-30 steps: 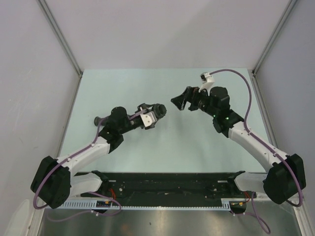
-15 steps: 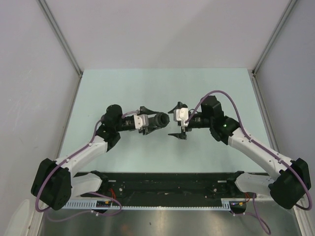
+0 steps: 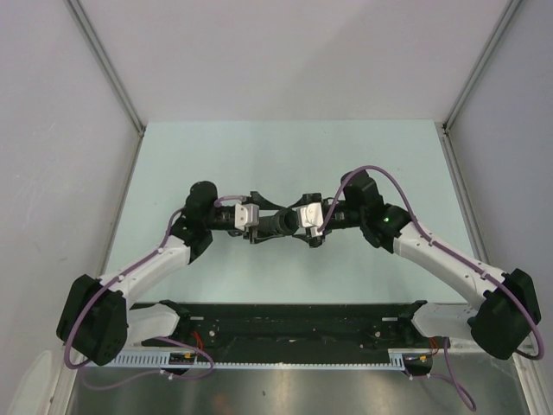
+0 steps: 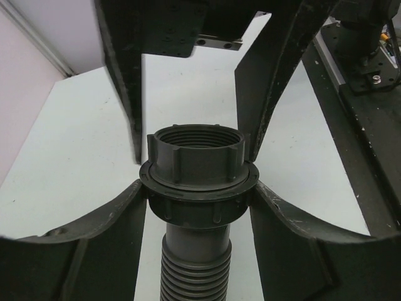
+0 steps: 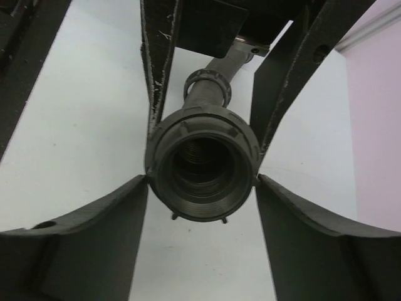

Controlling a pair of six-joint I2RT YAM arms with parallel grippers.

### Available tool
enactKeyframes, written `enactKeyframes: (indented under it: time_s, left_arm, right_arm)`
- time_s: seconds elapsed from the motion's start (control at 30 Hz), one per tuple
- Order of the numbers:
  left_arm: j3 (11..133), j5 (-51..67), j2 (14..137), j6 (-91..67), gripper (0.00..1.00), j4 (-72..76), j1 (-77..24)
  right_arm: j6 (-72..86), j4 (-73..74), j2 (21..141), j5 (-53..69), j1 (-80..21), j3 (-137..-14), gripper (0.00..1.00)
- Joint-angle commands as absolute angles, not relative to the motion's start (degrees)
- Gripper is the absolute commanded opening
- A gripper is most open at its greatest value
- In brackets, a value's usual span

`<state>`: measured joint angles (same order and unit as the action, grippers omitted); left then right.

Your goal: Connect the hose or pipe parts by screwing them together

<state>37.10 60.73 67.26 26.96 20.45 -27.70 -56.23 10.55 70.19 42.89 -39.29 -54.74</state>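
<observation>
Clamping tube (image 4: 194, 157) by its collar between left gripper (image 4: 197, 191) fingers; closing on the same collared end head-on with right gripper (image 5: 202, 182) fingers, over table (image 3: 216, 156).

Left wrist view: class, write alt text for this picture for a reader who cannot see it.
A dark grey corrugated hose ending in an internally threaded ring nut fills the centre, clamped just below the nut by the left end effector. Fingers of the right end effector flank the nut from the top edge, with a pale table behind.
</observation>
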Motion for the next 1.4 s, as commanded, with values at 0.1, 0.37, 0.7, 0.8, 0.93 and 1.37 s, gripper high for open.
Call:
enactKeyframes:
  time_s: [0.1, 0.37, 0.7, 0.8, 0.93, 1.37]
  left_arm:
    - [39.7, 58.6, 67.2, 29.2, 0.0, 19.9, -27.3]
    - [40.3, 44.6, 67.2, 34.4, 0.0, 19.9, -28.7]
    - [39.9, 27.6, 68.8, 37.8, 0.0, 24.5, -31.8]
    - [39.2, 23.6, 68.6, 37.6, 0.0, 26.2, -32.2]
    - [38.3, 20.3, 68.4, 37.7, 0.0, 27.7, -32.3]
    - [35.4, 20.7, 68.9, 39.4, 0.01, 27.7, -31.9]
  right_arm:
    - [-52.9, 7.3, 70.4, 47.5, -39.6, -57.5, 0.62]
    - [-14.6, -11.0, 75.0, 36.1, -45.2, -57.4, 0.38]
    - [17.7, -17.9, 81.0, 6.3, -50.7, -57.4, 0.22]
    - [22.6, -16.0, 81.8, 1.3, -50.7, -57.4, 0.22]
    - [31.3, -15.6, 81.7, -1.9, -50.4, -57.4, 0.38]
    - [24.5, -1.9, 71.3, -5.7, -42.0, -57.0, 1.0]
